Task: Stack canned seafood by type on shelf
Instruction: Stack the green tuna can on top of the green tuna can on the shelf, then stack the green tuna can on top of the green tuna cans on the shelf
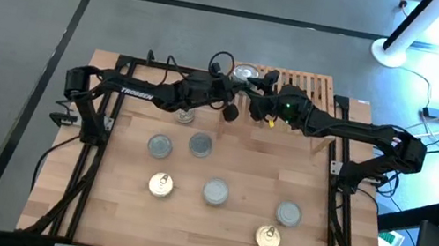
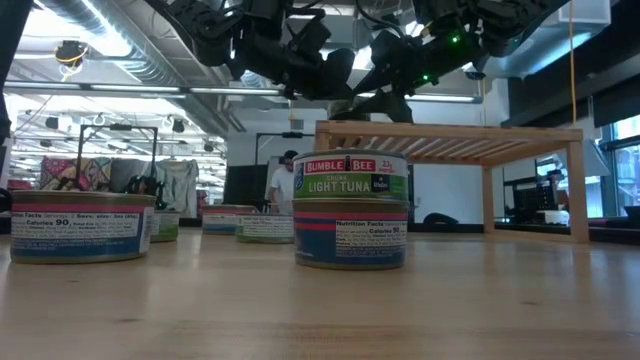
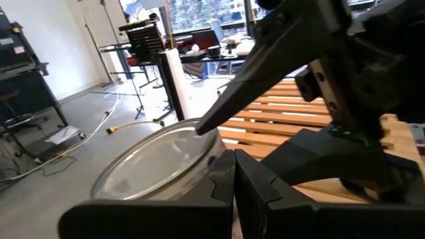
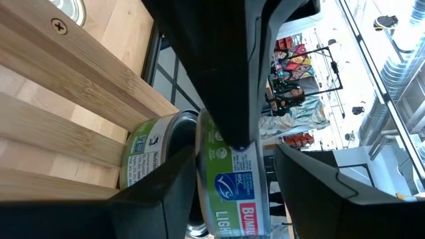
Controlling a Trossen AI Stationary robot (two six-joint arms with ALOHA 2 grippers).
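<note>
Two green-labelled cans stand stacked at the left end of the wooden shelf [image 1: 310,89]. The lower can [image 4: 143,159] rests on the slats, and the upper can [image 4: 232,192], silver-topped [image 1: 245,74], sits on it. My right gripper [image 4: 236,149] is rolled onto its side and closed about the upper can. My left gripper [image 3: 234,172] is shut and comes level from the table's left, its tips at that can's wall. Several more cans stand on the table, among them a stack of two [image 2: 350,210]. My left gripper touches the upper can's side wall [image 3: 211,166] with the tips of its shut fingers [image 4: 232,133], coming level from the table's left. My right gripper has the upper can between its two fingers, one finger [image 3: 265,79] over the lid's rim [image 3: 199,125], the other at the can's bottom edge by the seam [image 4: 194,153]. It comes nearly level from the table's right. The can stands tilted on the lower can.
On the table stand silver-topped cans [image 1: 160,144], [image 1: 201,144], [image 1: 288,213], gold-topped cans [image 1: 160,185], [image 1: 268,237], and one half under my left arm [image 1: 185,115]. The shelf's right part [image 2: 500,140] is bare. A person [image 2: 285,180] stands far off in the room.
</note>
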